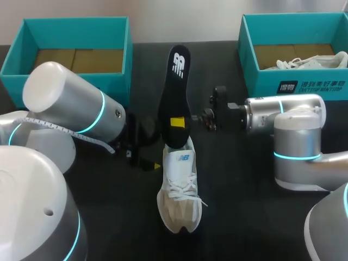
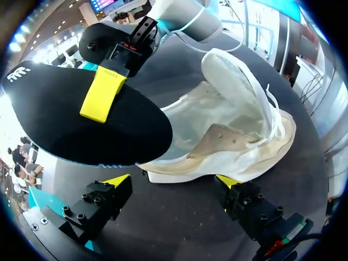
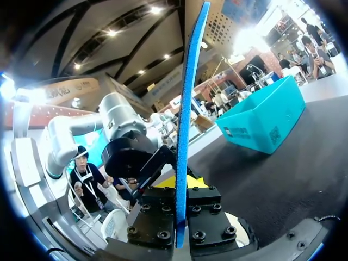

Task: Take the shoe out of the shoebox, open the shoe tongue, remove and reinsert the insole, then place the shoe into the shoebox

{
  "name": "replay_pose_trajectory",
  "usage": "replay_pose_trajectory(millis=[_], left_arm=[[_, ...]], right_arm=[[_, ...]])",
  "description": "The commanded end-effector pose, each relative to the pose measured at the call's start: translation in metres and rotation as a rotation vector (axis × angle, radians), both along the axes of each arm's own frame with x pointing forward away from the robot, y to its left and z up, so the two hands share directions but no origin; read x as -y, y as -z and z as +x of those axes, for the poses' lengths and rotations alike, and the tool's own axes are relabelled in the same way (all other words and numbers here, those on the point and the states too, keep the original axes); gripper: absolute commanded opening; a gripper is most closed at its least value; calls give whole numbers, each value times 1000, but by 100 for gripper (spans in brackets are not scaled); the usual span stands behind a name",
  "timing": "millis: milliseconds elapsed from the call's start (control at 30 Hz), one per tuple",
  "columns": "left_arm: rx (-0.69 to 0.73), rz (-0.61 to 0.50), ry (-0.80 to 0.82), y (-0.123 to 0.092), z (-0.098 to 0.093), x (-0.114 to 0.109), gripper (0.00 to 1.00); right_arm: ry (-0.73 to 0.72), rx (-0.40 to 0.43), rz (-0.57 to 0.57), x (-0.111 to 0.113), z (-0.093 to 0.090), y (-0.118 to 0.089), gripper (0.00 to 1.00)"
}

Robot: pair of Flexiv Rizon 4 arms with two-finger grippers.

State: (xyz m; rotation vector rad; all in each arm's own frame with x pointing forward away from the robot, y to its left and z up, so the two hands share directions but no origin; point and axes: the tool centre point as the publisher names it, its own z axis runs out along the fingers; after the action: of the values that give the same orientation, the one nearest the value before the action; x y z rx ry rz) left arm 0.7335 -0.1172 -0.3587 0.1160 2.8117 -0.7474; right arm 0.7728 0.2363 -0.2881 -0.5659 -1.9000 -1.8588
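A white shoe point(image 1: 179, 191) stands on the dark table point(image 1: 244, 217), toe toward the front edge and tongue pulled open. Its black insole point(image 1: 175, 92) stands upright with its lower end above the shoe's heel opening. My right gripper point(image 1: 179, 122) is shut on the insole from the right; its yellow fingertip point(image 2: 100, 95) lies flat on the insole point(image 2: 81, 122). In the right wrist view the insole's blue edge point(image 3: 187, 109) runs up from between the closed fingers point(image 3: 163, 220). My left gripper point(image 2: 173, 181) is open at the shoe's point(image 2: 228, 136) heel side, higher than the sole, holding nothing.
A teal shoebox point(image 1: 70, 49) stands at the back left. At the back right, another teal shoebox point(image 1: 296, 81) holds a second white shoe point(image 1: 312, 61). My left arm's thick link point(image 1: 70, 98) hangs over the table's left part.
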Motion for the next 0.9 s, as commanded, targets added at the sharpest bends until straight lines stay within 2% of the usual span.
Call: replay_pose_trajectory(millis=[33, 500, 700, 900], left_arm=[[-3, -5, 2, -2, -1, -4, 100], [-11, -10, -4, -2, -1, -7, 100], [-11, -10, -4, -2, -1, -7, 100], [-11, -10, -4, -2, -1, -7, 100]], right_arm=[[6, 18, 3, 2, -4, 1, 0], [-18, 64, 12, 8, -6, 11, 0], [25, 95, -14, 7, -8, 16, 0], [69, 89, -23, 4, -12, 21, 0]])
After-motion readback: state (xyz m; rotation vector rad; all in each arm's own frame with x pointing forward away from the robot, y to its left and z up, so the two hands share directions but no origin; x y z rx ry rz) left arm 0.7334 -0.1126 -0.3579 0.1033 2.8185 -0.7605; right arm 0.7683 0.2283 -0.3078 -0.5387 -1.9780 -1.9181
